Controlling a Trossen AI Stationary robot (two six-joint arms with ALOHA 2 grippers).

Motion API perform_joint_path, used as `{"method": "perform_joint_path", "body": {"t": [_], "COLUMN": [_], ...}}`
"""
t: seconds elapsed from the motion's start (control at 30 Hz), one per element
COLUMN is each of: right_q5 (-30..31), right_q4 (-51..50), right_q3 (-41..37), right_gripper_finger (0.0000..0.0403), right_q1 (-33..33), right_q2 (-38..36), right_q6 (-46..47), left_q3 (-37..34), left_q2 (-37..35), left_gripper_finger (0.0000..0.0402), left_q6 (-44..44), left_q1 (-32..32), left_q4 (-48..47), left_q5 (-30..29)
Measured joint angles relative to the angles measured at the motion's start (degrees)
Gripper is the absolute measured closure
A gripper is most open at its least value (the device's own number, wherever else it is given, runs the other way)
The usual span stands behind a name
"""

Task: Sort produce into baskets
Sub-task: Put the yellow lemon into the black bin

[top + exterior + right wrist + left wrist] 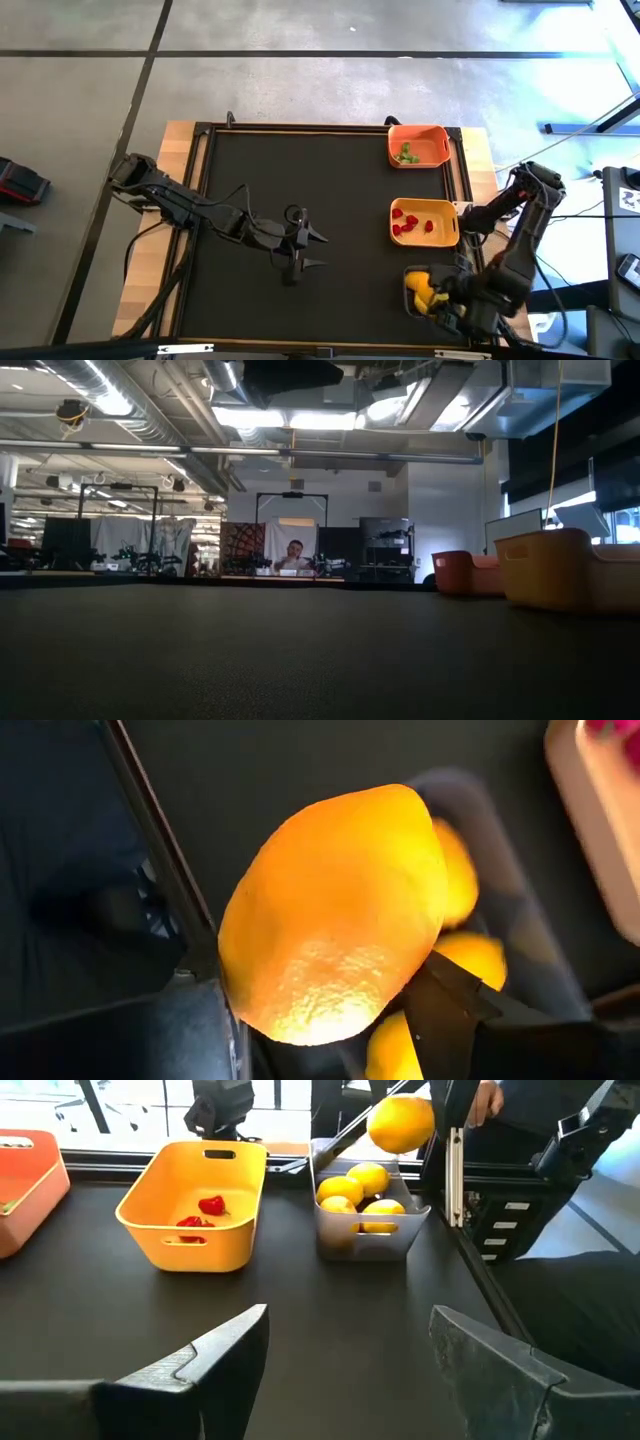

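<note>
right gripper (330,1010) is clamped on a lemon (335,910), hanging it over the dark basket (366,1240) near the table's right front corner, so this looks like the drop-off step. next it probably just needs to lower and let go. left gripper (310,250) waits mid-table, fingers spread. count: three baskets; grey has about four lemons, yellow basket (424,222) roughly five red pieces (410,224), orange basket (418,145) a couple of green bits (406,154).

No readable text, label, brand, number or sign is found in any view; none is made out on the baskets, the arms or the room behind.
</note>
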Motion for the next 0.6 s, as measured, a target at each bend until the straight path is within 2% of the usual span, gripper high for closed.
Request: {"method": "perform_joint_path", "body": {"t": [0.2, 0.6], "right_q5": [-2.3, -9.9], "right_q4": [-0.6, -3.9], "right_q3": [0.0, 0.0], "right_gripper_finger": [0.0249, 0.0249], "right_q1": [4.1, 4.9], "right_q2": [2.2, 9.1], "right_q6": [4.4, 0.7], "left_q3": [0.0, 0.0], "left_q2": [0.0, 0.0], "left_gripper_finger": [0.013, 0.013], "left_q6": [0.2, 1.1], "left_q1": [0.0, 0.0], "left_q4": [0.0, 0.0], "left_q5": [0.0, 0.0]}}
